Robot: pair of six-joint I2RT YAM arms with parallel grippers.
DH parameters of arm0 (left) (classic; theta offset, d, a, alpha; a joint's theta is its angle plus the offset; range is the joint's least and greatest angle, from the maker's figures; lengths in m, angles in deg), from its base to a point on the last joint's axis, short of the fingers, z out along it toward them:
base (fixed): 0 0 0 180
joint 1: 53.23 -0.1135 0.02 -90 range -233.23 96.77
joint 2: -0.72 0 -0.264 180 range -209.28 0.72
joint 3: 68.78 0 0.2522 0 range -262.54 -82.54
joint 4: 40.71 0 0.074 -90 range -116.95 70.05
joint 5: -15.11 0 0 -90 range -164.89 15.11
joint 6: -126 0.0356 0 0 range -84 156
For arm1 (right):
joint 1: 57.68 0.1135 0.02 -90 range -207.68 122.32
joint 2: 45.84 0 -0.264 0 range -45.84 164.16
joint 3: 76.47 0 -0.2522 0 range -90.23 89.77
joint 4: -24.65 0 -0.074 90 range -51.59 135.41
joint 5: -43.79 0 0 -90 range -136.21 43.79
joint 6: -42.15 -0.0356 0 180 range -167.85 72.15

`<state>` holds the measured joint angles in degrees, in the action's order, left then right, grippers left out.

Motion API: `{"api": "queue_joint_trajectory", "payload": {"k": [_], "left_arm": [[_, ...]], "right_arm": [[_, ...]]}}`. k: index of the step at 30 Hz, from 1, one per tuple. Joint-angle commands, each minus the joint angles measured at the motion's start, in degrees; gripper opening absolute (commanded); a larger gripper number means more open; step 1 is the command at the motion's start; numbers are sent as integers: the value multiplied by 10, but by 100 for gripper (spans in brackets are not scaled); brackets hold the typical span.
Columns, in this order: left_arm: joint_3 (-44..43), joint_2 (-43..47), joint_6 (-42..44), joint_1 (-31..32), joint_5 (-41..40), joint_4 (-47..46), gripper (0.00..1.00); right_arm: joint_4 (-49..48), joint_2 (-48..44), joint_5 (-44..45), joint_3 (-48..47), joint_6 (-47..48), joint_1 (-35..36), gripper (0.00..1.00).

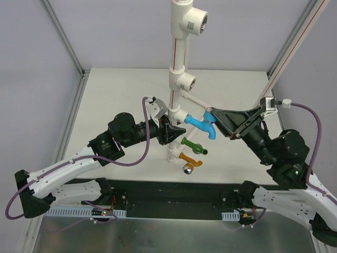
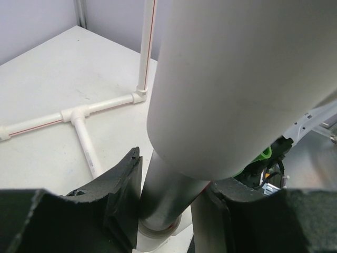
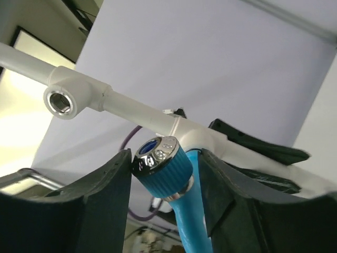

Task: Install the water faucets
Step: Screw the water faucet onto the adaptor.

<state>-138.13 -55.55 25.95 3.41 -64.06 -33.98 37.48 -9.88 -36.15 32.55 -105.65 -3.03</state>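
A white upright pipe [image 1: 178, 52] carries three faucets low down, one above another. The light blue faucet [image 1: 200, 124] is topmost, at a white tee. The green faucet [image 1: 194, 146] and the orange faucet [image 1: 188, 158] sit below it. My right gripper [image 1: 213, 117] is opening around the light blue faucet; in the right wrist view its ribbed knob with the shiny cap [image 3: 160, 158] lies between the fingers [image 3: 166, 168]. My left gripper [image 1: 171, 130] is shut on the pipe from the left, and its jaws [image 2: 174, 205] press the pipe [image 2: 168, 190] on both sides.
Higher on the pipe are two tee fittings with bare threaded mouths [image 1: 197, 21] [image 1: 188, 81]; one shows in the right wrist view [image 3: 63, 100]. Thin white base pipes [image 2: 79, 113] lie on the table behind the stand. Slanted frame posts [image 1: 63, 37] [image 1: 295, 47] flank the table.
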Motion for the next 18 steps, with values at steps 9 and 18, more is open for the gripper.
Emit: {"api": "queue_joint_trajectory", "payload": {"k": [9,18], "left_arm": [[11,20,-105,0,9,72,0],[10,28,-105,0,6,72,0]], "right_arm": [[274,44,18,-102,480,-27,76],[261,36,-25,-139,522,-26,80]]}}
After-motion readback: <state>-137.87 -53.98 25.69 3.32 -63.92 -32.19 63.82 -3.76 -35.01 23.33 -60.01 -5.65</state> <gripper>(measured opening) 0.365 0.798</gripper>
